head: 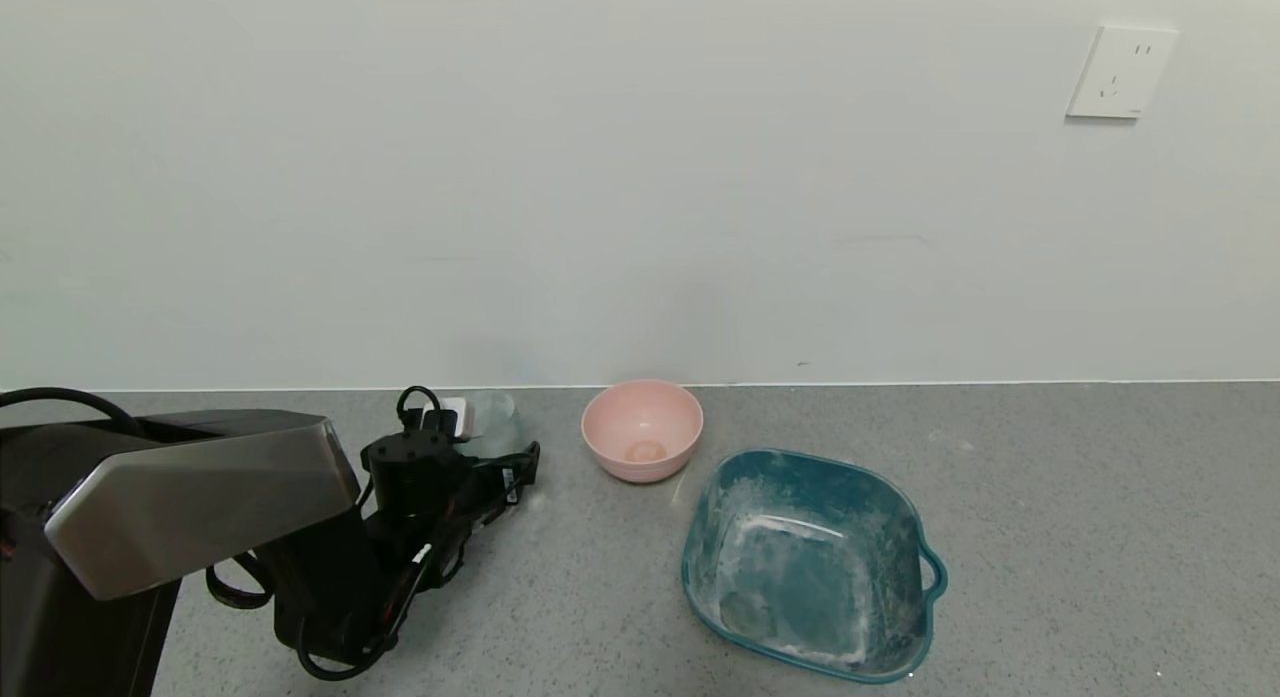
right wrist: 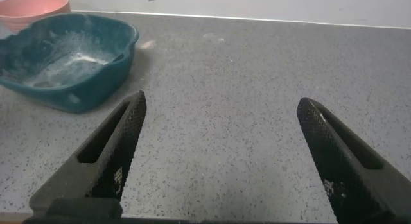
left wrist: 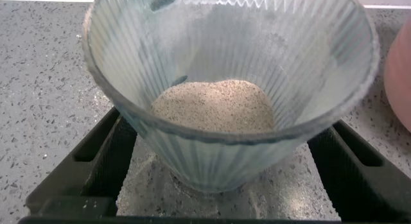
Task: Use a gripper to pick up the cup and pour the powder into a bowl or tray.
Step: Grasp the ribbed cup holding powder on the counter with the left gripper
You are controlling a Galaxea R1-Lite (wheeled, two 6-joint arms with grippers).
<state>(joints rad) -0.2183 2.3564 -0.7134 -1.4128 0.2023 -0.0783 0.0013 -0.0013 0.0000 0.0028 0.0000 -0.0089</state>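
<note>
Starting at the left gripper (left wrist: 218,185): in the left wrist view we've got its two black fingers (left wrist: 96,166) spread wide on either side of the cup (left wrist: 225,89), and we can see gaps between each finger and the ribbed wall, so nothing is gripped. The cup stands upright on the desk (left wrist: 38,89) between them, with a small mound of powder (left wrist: 215,105) in the bottom and white dust up the sides. A sliver of the pink bowl (left wrist: 401,70) pokes in at the edge.

From the head view we get way less of that. The left gripper (head: 480,447) is mostly a tangle of black wrist and cables, and the cup (head: 495,417) is just a faint pale shape behind it near the wall; the powder can't be seen there at all. What it does show is the layout: pink bowl (head: 642,429) just beside the cup, teal tub (head: 810,562) nearer us and farther right, dusted white inside.

The right gripper (right wrist: 218,160) only turns up in its own wrist view, fingers (right wrist: 122,140) wide apart over bare desk, holding nothing, with the tub and bowl off in a corner.
</note>
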